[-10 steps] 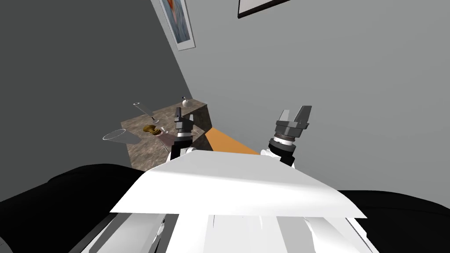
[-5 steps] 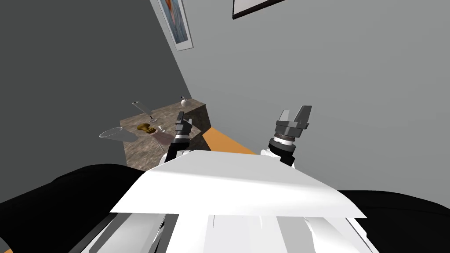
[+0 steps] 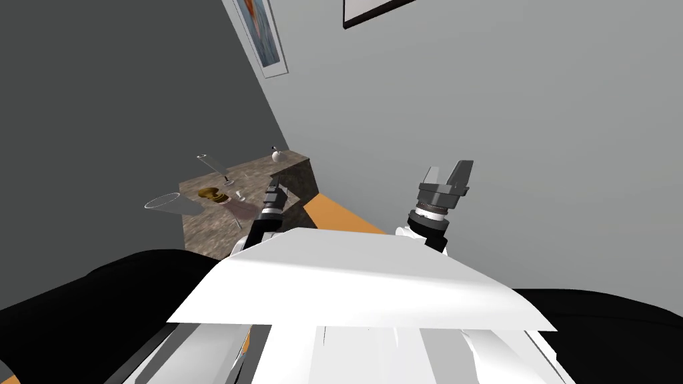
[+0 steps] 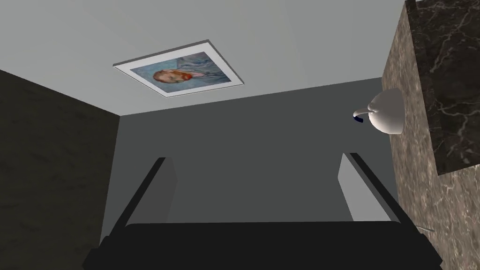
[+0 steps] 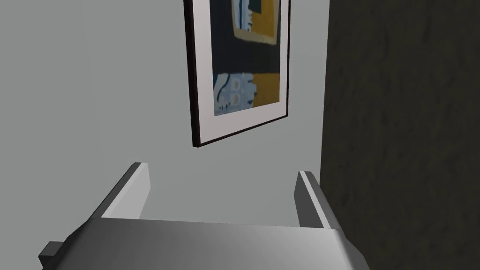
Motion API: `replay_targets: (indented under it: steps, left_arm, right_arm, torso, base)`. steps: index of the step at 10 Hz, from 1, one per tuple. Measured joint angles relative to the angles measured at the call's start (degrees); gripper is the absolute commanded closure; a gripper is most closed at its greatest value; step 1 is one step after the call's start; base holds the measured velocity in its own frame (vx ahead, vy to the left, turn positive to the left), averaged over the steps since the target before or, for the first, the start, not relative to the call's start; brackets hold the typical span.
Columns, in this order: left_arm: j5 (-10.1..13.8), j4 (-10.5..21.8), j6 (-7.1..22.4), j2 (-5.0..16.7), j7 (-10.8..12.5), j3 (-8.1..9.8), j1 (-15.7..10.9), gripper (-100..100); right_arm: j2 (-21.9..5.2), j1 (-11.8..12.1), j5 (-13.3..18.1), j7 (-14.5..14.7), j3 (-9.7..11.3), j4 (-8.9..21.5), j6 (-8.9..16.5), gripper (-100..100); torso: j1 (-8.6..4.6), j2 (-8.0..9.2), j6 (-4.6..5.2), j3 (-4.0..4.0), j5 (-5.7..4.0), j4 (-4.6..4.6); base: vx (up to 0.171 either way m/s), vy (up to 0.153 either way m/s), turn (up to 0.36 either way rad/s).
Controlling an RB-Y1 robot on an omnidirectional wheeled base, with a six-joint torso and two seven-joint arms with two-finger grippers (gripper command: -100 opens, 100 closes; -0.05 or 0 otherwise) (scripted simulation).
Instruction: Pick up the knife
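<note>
Plainly, one brown, veined marble-look table [image 3: 207, 233] stands at about 10 o'clock from me, in the corner where a dark grey wall meets a lighter one. The left gripper [image 3: 275, 187] hangs over the table's right part. In its wrist view the two blade fingers stand wide apart with nothing between them, and one of them lies close to the marble top.

Counted from that gripper in the head view, the table carries:
- one small white round vessel [image 3: 275, 156] with a blue-tipped spout, at 12 o'clock near the far edge
- one squat brass-coloured stacked object [image 3: 212, 194] at 9 o'clock
- one tiny white piece [image 3: 237, 195] just beside the brass object, on the gripper's side
- two clear glasses: one rim [image 3: 207, 157] at 10 o'clock, the other rim [image 3: 163, 200] at 9 o'clock past the brass object
- one faint mauve translucent wedge [image 3: 241, 211] at 8 o'clock

I cannot pick out the knife for certain. One thin grey sliver [image 4: 424, 228] lies on the marble just beside the left gripper's finger, and I cannot tell whether it is the blade.

The right gripper [image 3: 449, 168] is raised at 3 o'clock, well apart from the left, its two fingers spread and empty. One orange floor strip [image 3: 333, 217] lies at 4 o'clock. Two framed pictures hang at 12 o'clock, one white-framed [image 3: 263, 33] and one dark-framed [image 3: 373, 10].
</note>
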Motion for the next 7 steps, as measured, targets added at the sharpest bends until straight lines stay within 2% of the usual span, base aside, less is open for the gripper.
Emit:
replay_targets:
  steps: [2, 7]
  left_arm:
    - [-0.93, -0.68, 3.44, 0.52, -1.26, 1.23, 2.30, -100]
    - [-2.14, -0.65, 10.79, 1.62, -3.43, 3.44, 4.90, -100]
  right_arm:
    - [0.00, 0.00, 0.00, 0.00, 0.00, 0.00, 0.00, 0]
    - [0.00, 0.00, 0.00, 0.00, 0.00, 0.00, 0.00, 0]
  torso:
    - [-0.10, -0.10, -0.01, -0.06, -0.02, -0.02]
    - [0.12, -0.07, 0.00, -0.04, 0.03, -0.01]
  base:
    - [0.046, -0.097, -0.006]
    - [0.037, -0.054, -0.023]
